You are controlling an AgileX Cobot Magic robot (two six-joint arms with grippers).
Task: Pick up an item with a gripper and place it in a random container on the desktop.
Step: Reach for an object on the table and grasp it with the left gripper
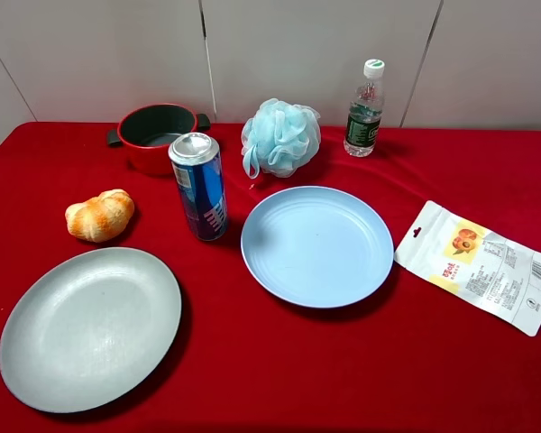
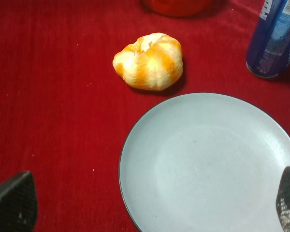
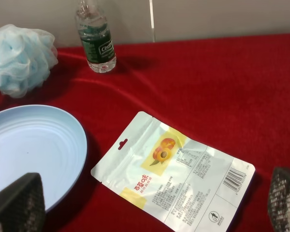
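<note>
The tall blue can with a silver top stands upright on the red cloth, left of the round light blue plate. Its lower part shows in the left wrist view. The light blue plate is empty and also shows in the right wrist view. Neither arm shows in the exterior high view. My left gripper is open short of the grey-green plate, on its near side. My right gripper is open short of the snack pouch, on its near side. Both are empty.
A grey-green oval plate lies front left, a bread roll behind it. A red pot, a blue bath pouf and a water bottle stand at the back. A snack pouch lies right.
</note>
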